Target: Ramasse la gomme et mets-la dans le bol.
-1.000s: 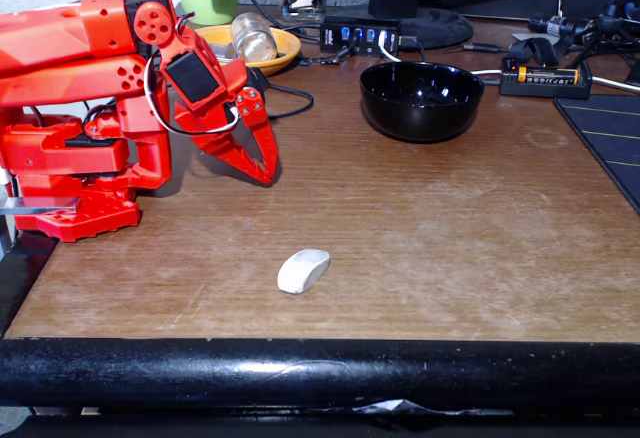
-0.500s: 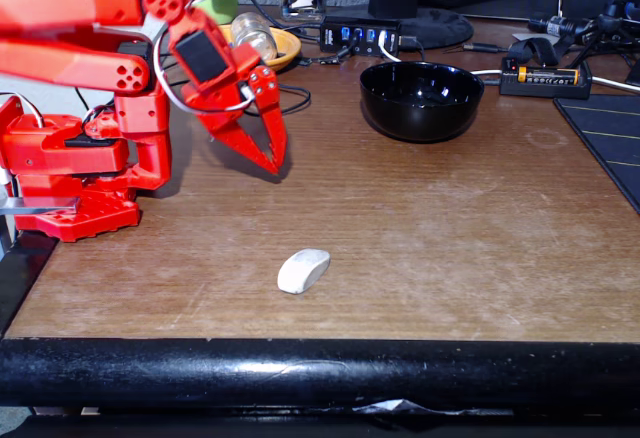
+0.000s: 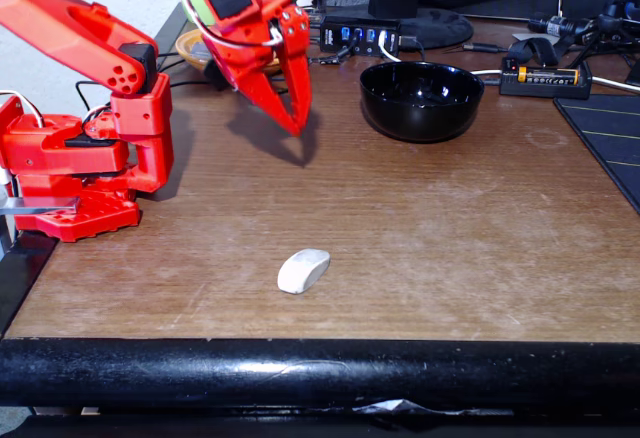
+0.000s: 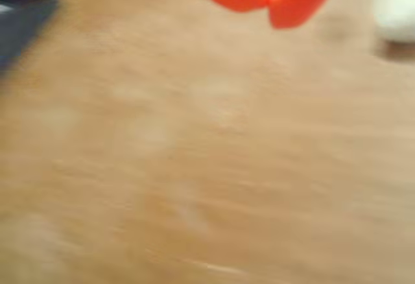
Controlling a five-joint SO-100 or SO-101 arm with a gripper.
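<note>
From my fixed view I see the red two-finger end effector [image 3: 297, 128] raised above the worn brown wooden counter [image 3: 450, 248], its tips pointing down and drawn together to a narrow point with nothing between them. It hangs just left of the glossy black round bowl [image 3: 421, 100], apart from it, and casts a shadow on the wood beneath. The red arm's base [image 3: 80, 173] sits at the left edge of the counter.

The small off-white rounded eraser [image 3: 303, 270] lies flat on the counter near the front edge, well apart from the end effector and from the bowl, untouched. The bowl stands upright toward the back, and I see nothing inside it.

Behind the arm I can make out a shallow orange-yellow dish [image 3: 192, 50], mostly hidden by the end effector's body. A black monitor stand [image 3: 420, 20] and a dark mat [image 3: 610, 143] at the right edge fill the rest of the back.

My wrist view is heavily blurred: the end effector [image 4: 267, 13] shows as red shapes at the top, with the pale eraser [image 4: 397, 13] at the right edge.
</note>
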